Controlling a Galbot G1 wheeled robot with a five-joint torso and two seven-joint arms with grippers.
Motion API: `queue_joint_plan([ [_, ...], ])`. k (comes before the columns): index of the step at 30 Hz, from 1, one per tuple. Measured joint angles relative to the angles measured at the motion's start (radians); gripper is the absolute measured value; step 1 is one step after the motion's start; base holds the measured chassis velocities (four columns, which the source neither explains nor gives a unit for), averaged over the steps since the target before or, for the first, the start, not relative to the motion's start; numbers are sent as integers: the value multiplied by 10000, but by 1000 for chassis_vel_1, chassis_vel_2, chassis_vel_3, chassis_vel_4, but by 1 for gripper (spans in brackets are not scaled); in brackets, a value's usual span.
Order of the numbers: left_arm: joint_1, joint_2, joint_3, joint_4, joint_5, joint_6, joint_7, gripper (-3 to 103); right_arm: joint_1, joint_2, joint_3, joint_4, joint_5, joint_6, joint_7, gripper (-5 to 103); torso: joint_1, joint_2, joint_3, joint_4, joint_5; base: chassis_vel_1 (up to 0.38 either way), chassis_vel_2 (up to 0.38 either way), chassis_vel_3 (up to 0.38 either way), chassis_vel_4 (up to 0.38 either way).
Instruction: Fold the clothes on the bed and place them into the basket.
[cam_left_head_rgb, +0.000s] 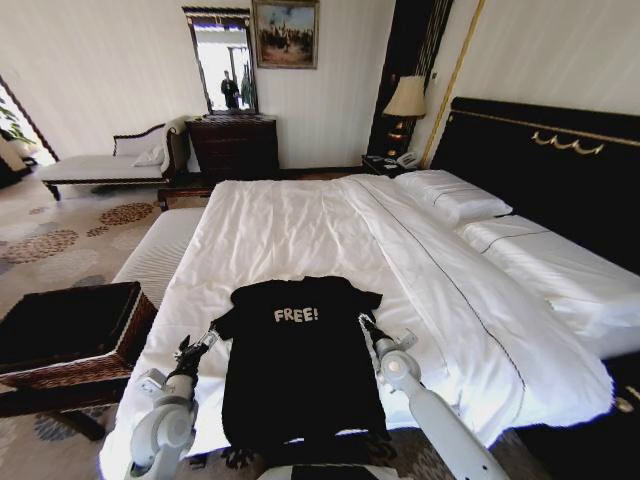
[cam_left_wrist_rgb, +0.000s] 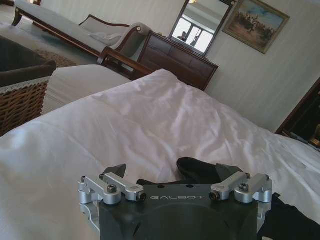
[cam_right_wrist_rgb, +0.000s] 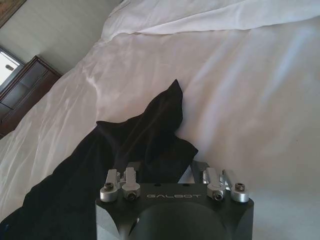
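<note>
Black T-shirt (cam_left_head_rgb: 300, 360) flanked by left hand (cam_left_head_rgb: 196, 345), right hand (cam_left_head_rgb: 366, 324).

Both arms are pale grey-white, rounded tubes with bulbous joints. The left gripper (cam_left_head_rgb: 196, 343) and right gripper (cam_left_head_rgb: 367, 325) are black at the tips. Up close, each gripper body is a matte dark-grey block with "GALBOT" printed in pale letters just behind the jaws. On either side of that marking sit silver metal linkages held by dark screws, carrying black fingers (cam_left_wrist_rgb: 116, 170).
</note>
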Motion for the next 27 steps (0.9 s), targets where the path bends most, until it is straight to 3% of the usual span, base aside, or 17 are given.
queue_joint_plan([
  [1, 1, 32, -13, -2, -11, 2, -3, 100, -28, -22, 17, 9, -51, 28, 3, 51, -1, 0, 0, 0, -1, 0, 0, 0, 0],
  [3, 5, 50, -25, -4, -19, 3, -4, 100, -51, -31, 27, 16, -97, 50, 7, 51, 0, 0, 0, -1, 0, 0, 0, 0, 0],
  [10, 85, 107, -57, -84, -32, 4, -6, 100, -276, -16, 63, 186, -466, 131, 139, 18, 0, 0, 0, 0, -1, 0, 0, 0, 0],
  [12, 98, 111, -61, -102, -31, 4, -6, 100, -309, -13, 61, 231, -522, 135, 179, 18, 0, 0, 0, -1, 0, 0, 0, 0, 0],
  [15, 149, 127, -88, -150, -32, 4, -6, 100, -476, -21, 53, 516, -748, 134, 462, 3, 0, 0, 0, 0, 0, 0, 0, 0, 0],
  [27, 247, 61, -119, -194, -40, -31, 2, 100, -1113, -103, 13, 1012, -1464, -17, 874, 0, 0, 0, 0, 0, 0, 0, 0, 0, 0],
])
